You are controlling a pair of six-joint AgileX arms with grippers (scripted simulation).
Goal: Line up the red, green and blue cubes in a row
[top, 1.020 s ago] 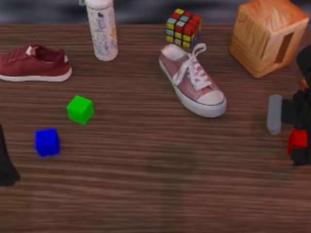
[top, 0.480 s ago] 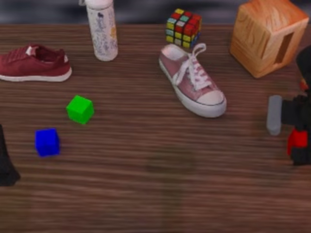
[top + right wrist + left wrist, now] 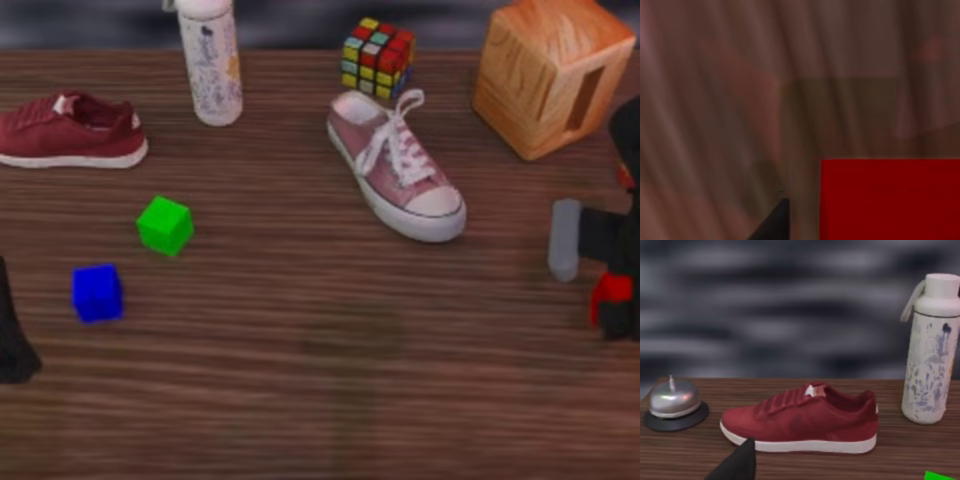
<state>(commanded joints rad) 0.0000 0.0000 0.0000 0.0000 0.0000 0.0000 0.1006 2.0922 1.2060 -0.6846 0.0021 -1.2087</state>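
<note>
The wooden table (image 3: 300, 400) runs under everything, its grain lying left to right in the top view. At its far right corner stands the big wood-grain box (image 3: 550, 75), turned corner-on, slot facing right. The pink sneaker (image 3: 398, 165) lies near the middle at the back, long axis slanting, white toe cap towards the near right. The dark red shoe (image 3: 70, 130) lies at the far left, long axis across the table. A white speckled bottle (image 3: 210, 60) stands upright between the two shoes at the back edge, and a multicoloured puzzle cube (image 3: 377, 57) sits just behind the pink sneaker's heel. The left wrist view also catches a small silver bell (image 3: 674, 404) beside the red shoe.

The three cubes have equal sides, so none has a long axis. The green cube (image 3: 164, 225) sits left of centre, turned slightly off the grain; the blue cube (image 3: 97, 292) is nearer and further left, apart from it. The red cube (image 3: 610, 292) is at the far right edge, up in the right gripper (image 3: 612, 300), whose fingers are drawn in against it (only part of it shows from above, but it fills the right wrist view's corner).

The left gripper (image 3: 12, 340) is parked at the left edge; I cannot tell how far apart its fingers are.
</note>
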